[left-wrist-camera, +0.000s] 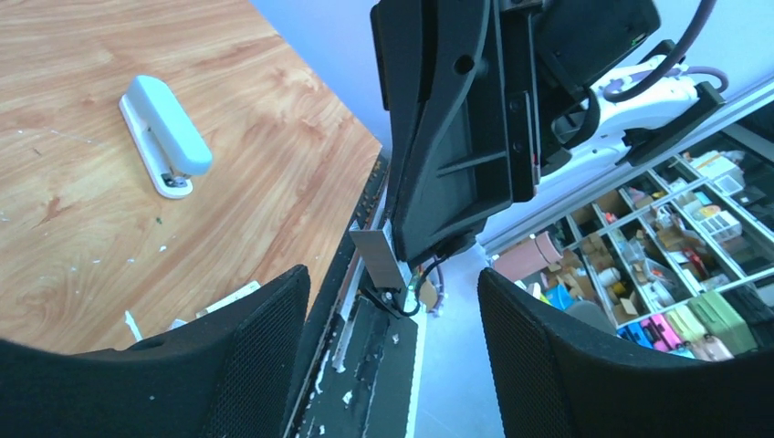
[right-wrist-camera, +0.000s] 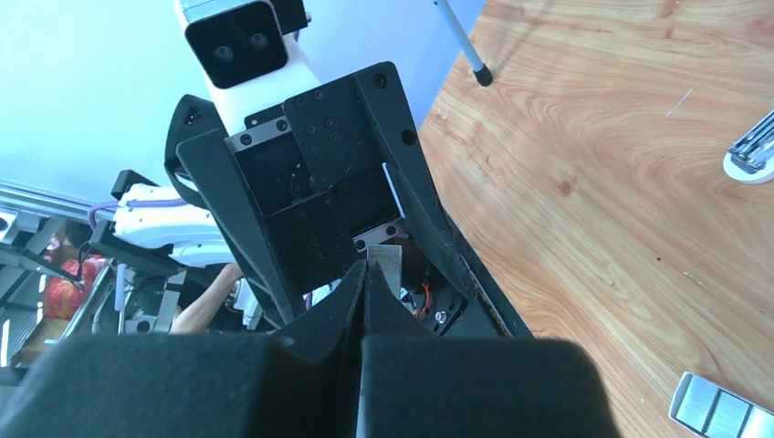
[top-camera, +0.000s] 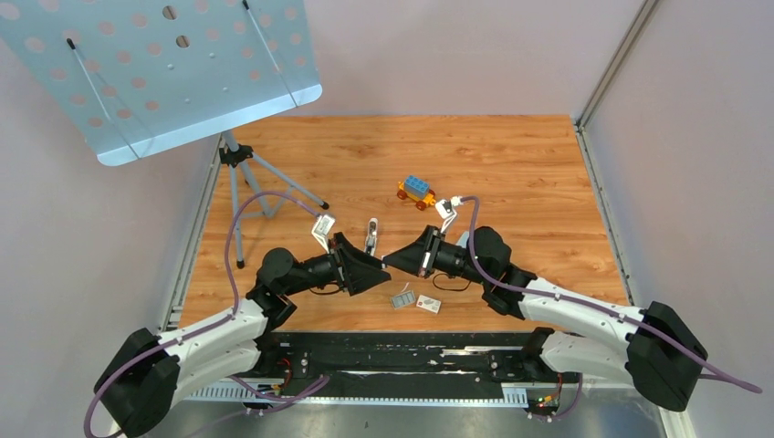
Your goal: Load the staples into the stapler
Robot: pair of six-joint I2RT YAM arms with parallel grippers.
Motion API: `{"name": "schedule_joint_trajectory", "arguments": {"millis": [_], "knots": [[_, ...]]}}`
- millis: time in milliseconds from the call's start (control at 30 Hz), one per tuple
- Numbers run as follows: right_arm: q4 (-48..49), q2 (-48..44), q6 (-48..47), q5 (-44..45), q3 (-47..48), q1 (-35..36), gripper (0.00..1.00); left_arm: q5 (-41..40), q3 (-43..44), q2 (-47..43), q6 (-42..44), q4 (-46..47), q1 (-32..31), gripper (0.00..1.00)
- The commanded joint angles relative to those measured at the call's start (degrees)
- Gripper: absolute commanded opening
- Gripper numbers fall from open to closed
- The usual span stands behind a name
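Note:
My right gripper [top-camera: 394, 257] is shut on a short grey staple strip [right-wrist-camera: 387, 263] that sticks out past its tips [right-wrist-camera: 365, 274]. In the left wrist view the strip [left-wrist-camera: 379, 258] hangs from the right gripper just ahead of my left gripper [left-wrist-camera: 392, 356], which is open and empty. My left gripper [top-camera: 376, 274] meets the right one tip to tip above the table's near middle. The pale stapler [left-wrist-camera: 164, 135] lies on the wood behind them [top-camera: 371, 235]; its end shows at the right wrist view's edge [right-wrist-camera: 753, 153]. More grey staples [top-camera: 402, 298] lie near the front edge [right-wrist-camera: 721, 411].
A small white printed box [top-camera: 428, 304] lies beside the loose staples. A blue and orange toy car [top-camera: 416, 192] stands farther back. A music stand [top-camera: 183, 73] with tripod legs [top-camera: 260, 182] is at the back left. The black front rail [top-camera: 402, 351] runs along the near edge.

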Motion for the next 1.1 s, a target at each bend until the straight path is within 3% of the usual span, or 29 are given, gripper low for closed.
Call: {"name": "schedule_joint_trajectory", "arguments": {"millis": [0,500,1067], "knots": [[10.42,1.86,4.65,-2.65,-2.33,-0.8,0.0,1.06,-1.79,2.56,-5.85,11.86,0.62,0.68],[7.88,-1.91,2.46,1.37,-3.63,-0.78,0.0,0.03,-4.08,13.06,-18.58,31.6,0.73,0.44],[5.38,-3.02,1.4,1.59,-3.8,-0.78,0.0,-0.71,-3.81,15.94,-19.73,34.0,0.73,0.28]]}}
